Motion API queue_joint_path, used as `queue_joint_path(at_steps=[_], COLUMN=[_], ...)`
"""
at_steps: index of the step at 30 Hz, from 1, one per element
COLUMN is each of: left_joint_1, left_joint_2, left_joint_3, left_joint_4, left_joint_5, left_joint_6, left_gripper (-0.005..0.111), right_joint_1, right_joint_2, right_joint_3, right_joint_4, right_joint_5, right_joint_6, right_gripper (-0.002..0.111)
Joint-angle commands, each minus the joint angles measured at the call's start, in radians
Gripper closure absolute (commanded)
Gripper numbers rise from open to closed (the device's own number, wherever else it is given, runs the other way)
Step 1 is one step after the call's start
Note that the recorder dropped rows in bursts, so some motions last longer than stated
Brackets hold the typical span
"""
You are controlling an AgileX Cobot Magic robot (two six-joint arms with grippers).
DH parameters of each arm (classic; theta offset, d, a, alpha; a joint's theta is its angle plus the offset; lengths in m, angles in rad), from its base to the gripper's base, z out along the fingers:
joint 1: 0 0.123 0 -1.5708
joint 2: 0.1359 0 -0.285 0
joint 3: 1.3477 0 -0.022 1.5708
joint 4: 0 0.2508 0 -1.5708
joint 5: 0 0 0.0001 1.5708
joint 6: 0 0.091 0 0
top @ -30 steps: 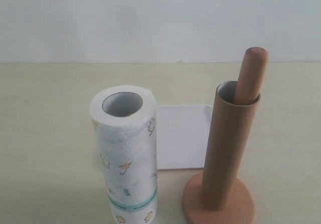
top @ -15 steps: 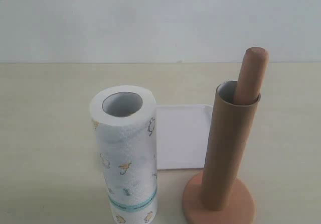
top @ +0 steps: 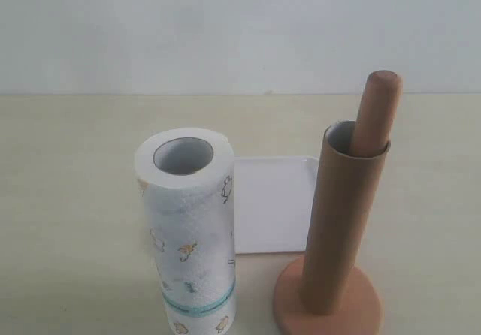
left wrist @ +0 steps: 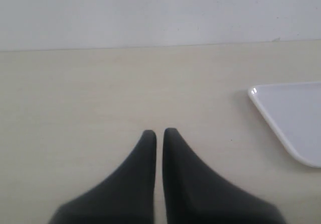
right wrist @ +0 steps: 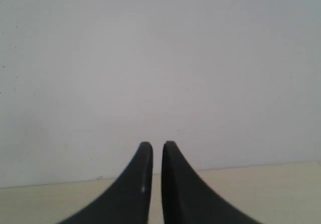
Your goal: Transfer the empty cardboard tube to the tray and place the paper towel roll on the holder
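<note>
Empty cardboard tube (top: pixel 342 222) is sleeved over the post of the wooden holder (top: pixel 291 299) at the near right of the table (top: pixel 75 200), standing on the round base with the post's rounded top poking out above its rim. The white tray (top: pixel 274 200) lies just behind and to the left, and the paper towel roll (top: pixel 192 237) stands upright at the near left. Neither arm shows in the exterior view. The left tool (left wrist: pixel 159 132) and the right tool (right wrist: pixel 153 144) both have their fingers pressed together on nothing, so the tube's removal is not yet begun. The right tool seems the natural one: spread it first, then take the tube gently, since its thin walls would likely crush. Lift along the post's line until the lower end clears the top, as a slanted pull could tip the holder. Keep clear of the roll.
</note>
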Motion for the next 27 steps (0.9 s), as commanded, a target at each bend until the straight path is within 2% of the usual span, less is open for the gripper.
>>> queue_joint_path(at_steps=[1,5,10,20,27], left_joint_1=[0.002,0.002,0.002,0.002,0.002], left_joint_2=[-0.003,-0.003,-0.003,-0.003,-0.003], left_joint_3=[0.004,0.004,0.004,0.004,0.004], left_joint_4=[0.002,0.002,0.002,0.002,0.002], left_joint_5=[-0.006,-0.006,-0.006,-0.008,-0.006], left_joint_6=[0.002,0.002,0.002,0.002,0.002], left_gripper=[0.103,0.103,0.103,0.103,0.103], right_joint_1=[0.014,0.077,0.208,0.506,0.648], right_joint_2=[0.006,0.006,0.02,0.276,0.33], right_joint_3=[0.02,0.054,0.058,0.058,0.058], right_joint_4=[-0.003,-0.024,-0.073,-0.16,-0.16], right_joint_5=[0.066,0.053,0.048,-0.022,-0.009], right_joint_6=[0.028,0.028,0.028,-0.033,-0.04], right_gripper=[0.109,0.108,0.108,0.108,0.108])
